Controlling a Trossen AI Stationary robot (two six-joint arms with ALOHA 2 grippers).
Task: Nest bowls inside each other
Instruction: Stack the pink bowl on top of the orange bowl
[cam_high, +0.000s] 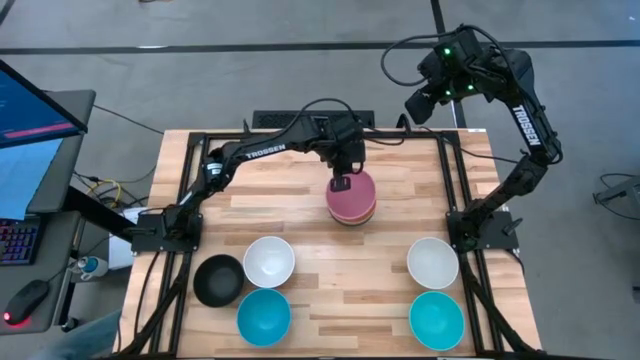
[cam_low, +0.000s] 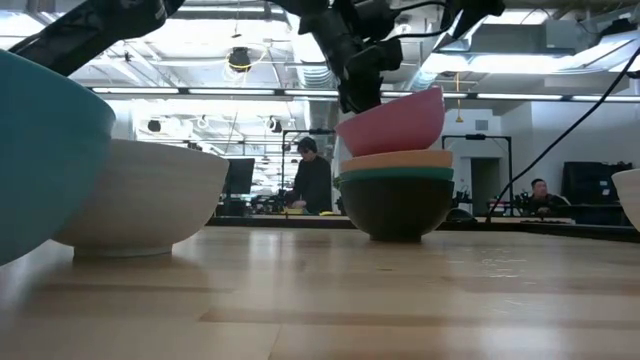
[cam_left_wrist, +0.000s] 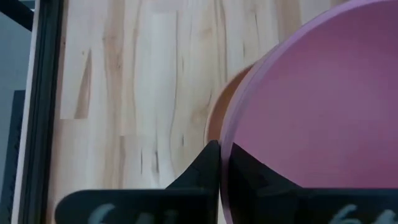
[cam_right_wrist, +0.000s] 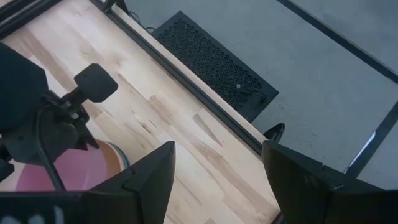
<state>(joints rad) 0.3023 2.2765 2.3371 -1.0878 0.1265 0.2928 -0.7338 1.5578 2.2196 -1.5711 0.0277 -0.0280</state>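
A stack of bowls stands at the table's middle. The pink bowl (cam_high: 354, 200) (cam_low: 400, 122) sits tilted on top, over an orange bowl (cam_low: 395, 158), a green one (cam_low: 395, 173) and a dark one (cam_low: 395, 208) at the bottom. My left gripper (cam_high: 342, 184) (cam_left_wrist: 224, 150) is over the stack's far side, shut on the pink bowl. My right gripper (cam_high: 418, 103) (cam_right_wrist: 217, 163) hangs open, high beyond the table's far right corner, away from every bowl. Loose bowls rest on their bases along the near side. My left gripper pinches the pink bowl's rim (cam_left_wrist: 229, 140) on its far side, one finger (cam_left_wrist: 202, 171) outside the wall and one finger (cam_left_wrist: 252, 177) inside. The fingers come from above, pointing down. The bowl is tilted, with its underside in the orange bowl (cam_left_wrist: 217, 112).
Near left stand a black bowl (cam_high: 218, 279), a white bowl (cam_high: 268, 261) and a turquoise bowl (cam_high: 264, 315). Near right stand a white bowl (cam_high: 432, 262) and a turquoise bowl (cam_high: 436, 320). Black frame rails (cam_high: 447, 170) border the table. One person stands and another sits in the room behind.
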